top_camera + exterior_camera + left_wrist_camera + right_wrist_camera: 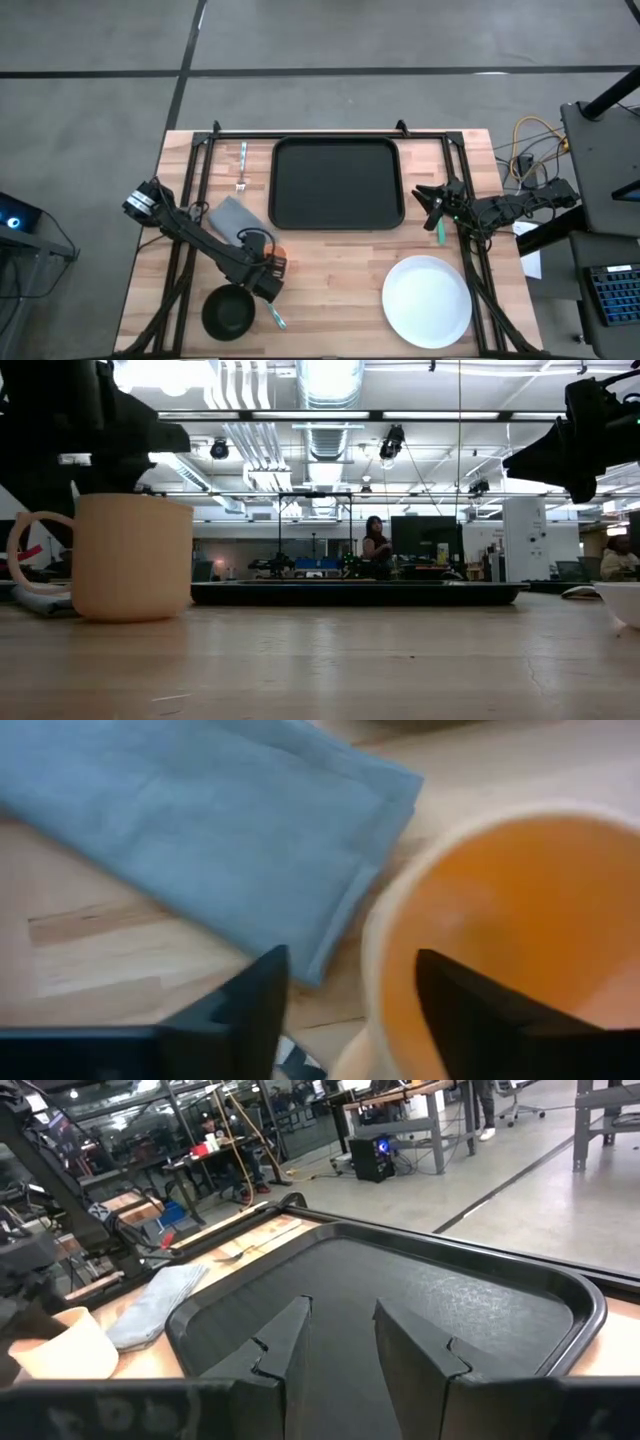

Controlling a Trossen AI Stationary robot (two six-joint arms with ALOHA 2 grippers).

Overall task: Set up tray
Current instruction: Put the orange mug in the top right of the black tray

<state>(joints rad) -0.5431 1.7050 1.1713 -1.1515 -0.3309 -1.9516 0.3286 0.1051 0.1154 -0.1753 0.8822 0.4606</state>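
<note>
The black tray lies flat at the table's far middle, with nothing on it. A tan cup with an orange inner surface stands upright on the wood near the front left. Its handle shows in the low view. My left gripper comes down on the cup from above, open. One finger is inside the cup and the other is outside its rim. A gap shows on the outer side. My right gripper waits open at the tray's right edge, with nothing between its fingers.
A folded grey napkin lies flat just beyond the cup, and a fork lies left of the tray. A black bowl and a teal-handled utensil are at the front left. A white plate is at the front right.
</note>
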